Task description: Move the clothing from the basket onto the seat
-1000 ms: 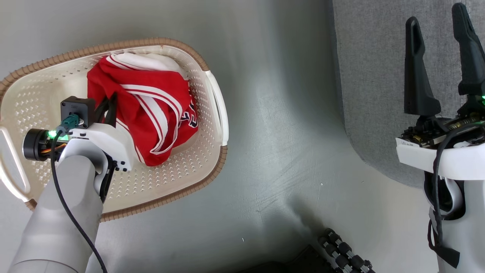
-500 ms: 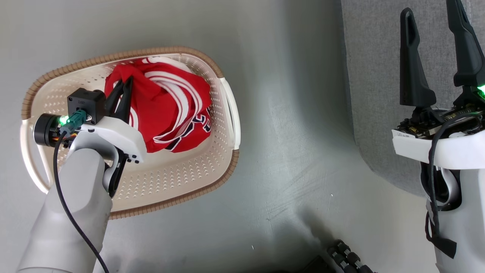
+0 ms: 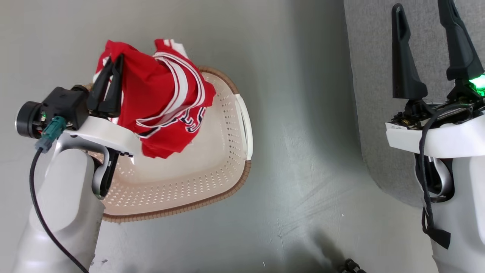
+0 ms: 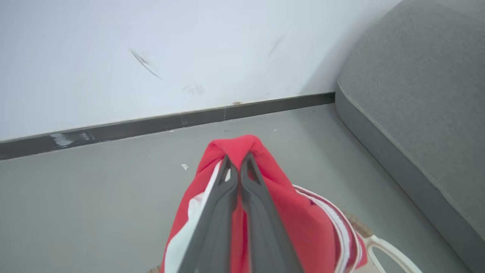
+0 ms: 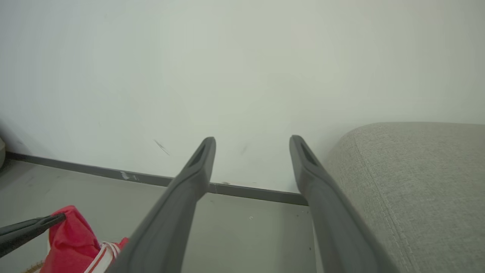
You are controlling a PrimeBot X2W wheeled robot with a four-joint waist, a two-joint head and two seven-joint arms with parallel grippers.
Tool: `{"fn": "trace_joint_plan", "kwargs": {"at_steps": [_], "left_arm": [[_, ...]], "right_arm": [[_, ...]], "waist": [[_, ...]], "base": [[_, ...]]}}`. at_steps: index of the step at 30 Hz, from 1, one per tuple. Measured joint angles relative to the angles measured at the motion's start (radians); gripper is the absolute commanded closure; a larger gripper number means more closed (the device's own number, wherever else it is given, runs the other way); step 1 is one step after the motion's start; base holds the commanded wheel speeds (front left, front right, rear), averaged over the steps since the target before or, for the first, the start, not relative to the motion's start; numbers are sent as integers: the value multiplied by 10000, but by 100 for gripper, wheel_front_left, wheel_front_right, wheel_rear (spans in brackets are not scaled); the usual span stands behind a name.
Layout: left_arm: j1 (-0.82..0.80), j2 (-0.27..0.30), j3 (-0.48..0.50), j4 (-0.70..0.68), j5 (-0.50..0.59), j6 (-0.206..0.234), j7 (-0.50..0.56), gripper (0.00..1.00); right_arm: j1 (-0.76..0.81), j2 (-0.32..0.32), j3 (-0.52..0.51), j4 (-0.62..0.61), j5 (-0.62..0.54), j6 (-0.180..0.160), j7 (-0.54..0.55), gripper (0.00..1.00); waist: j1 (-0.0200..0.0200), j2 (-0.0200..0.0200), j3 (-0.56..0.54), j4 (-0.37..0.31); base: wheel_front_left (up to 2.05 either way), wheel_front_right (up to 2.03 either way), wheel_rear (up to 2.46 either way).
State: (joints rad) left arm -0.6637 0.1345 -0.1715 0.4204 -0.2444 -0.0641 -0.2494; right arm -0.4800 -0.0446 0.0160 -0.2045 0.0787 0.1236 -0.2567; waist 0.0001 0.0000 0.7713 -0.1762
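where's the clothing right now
In the head view's upper left, the clothing hangs from the shut left pincer over the basket, with the seat off to the right.

Smooth grey-green floor [image 3: 303, 159], faintly glossy, streaked with fine pale scratches and dotted with a few white specks [image 4: 184, 166]. Behind it, a plain white wall [image 4: 113, 45] marked by a thin, dark, slanting scuff [image 4: 146, 64], with a fainter smudge to the right. Along the foot of the wall, a dark grey skirting strip [image 4: 151, 127] — scraped pale at one spot near its left end. At the bottom edge of the head view, a small black knobbly object [image 3: 350, 267] — mostly cut off, too little to identify.
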Motion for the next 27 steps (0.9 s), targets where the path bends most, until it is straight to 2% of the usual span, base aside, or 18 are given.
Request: {"fn": "trace_joint_plan", "kwargs": {"at_steps": [13, 27], "left_arm": [[795, 54, 336, -2057, 188, -4, -2, 100], [1651, 242, 107, -3097, 474, -244, -2, 100]], "right_arm": [[-12, -21, 453, 917, -192, 0, 0, 0], [449, -259, 1221, 1893, -353, 0, 0, 0]], "waist": [[0, 0, -1372, 438], [-1, 0, -3277, 826]], "base": [[0, 0, 0], [0, 0, 0]]}}
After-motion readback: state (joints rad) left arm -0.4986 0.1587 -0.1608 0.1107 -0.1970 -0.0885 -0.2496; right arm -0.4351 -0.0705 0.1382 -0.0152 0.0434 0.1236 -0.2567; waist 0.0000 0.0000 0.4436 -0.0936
